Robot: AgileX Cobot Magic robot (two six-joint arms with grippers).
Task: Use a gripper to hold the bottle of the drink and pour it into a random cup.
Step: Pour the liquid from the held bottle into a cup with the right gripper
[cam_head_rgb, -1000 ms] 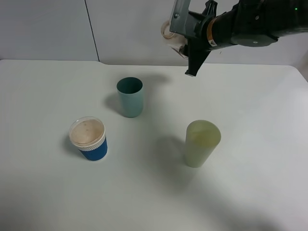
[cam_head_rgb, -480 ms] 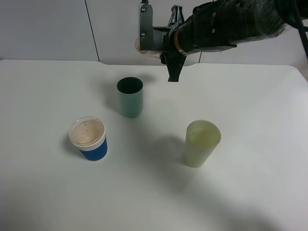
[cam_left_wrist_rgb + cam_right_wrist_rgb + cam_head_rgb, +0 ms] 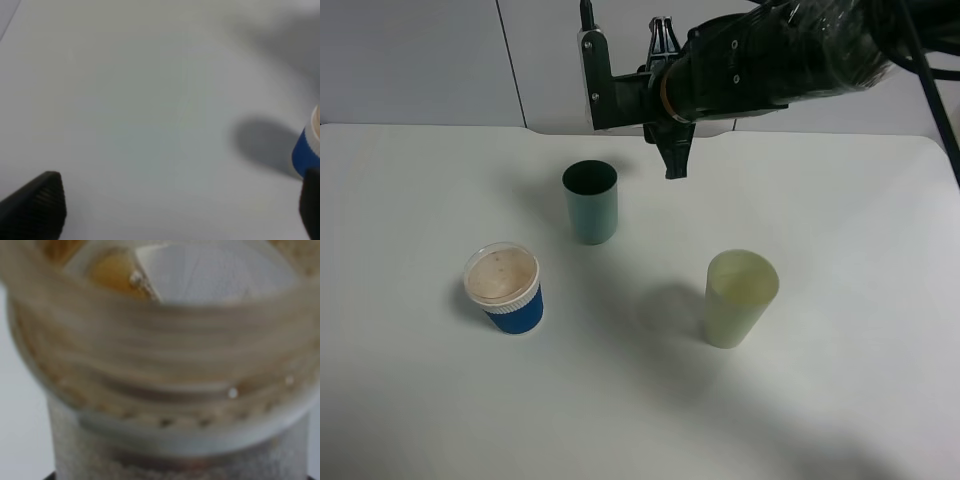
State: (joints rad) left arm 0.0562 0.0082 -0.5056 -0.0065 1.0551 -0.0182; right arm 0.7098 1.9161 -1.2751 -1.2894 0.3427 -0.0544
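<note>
**Bottle carried toward the teal cup, nothing poured yet**

Since a second ago the right arm has travelled across to the left, and its gripper (image 3: 645, 95) now hangs high above the table (image 3: 840, 380), behind the teal cup (image 3: 590, 200) and a little to its right. It is closed tight around the bottle (image 3: 160, 370). From the high camera I cannot make out the bottle behind the black arm. The wrist camera sees it very close: a wide neck without cap, and some brown drink (image 3: 110, 270) inside. How much the bottle is tilted I cannot tell.

What worries me first is the open neck. The mouth does not seem to be over the cup yet, so if the arm turns the bottle too early, the drink would fall on the table behind the cup. The cup is also tall and has a narrow opening, so a fast tilt could throw the stream over the far rim. One black finger points down not far from the rim; if the arm descends carelessly, it may push the cup over.

The yellow-green cup (image 3: 740, 298) and the blue cup with lid (image 3: 505, 290) stand well apart, closer to the front. The left gripper (image 3: 180, 205) waits wide open and empty near the blue cup.
</note>
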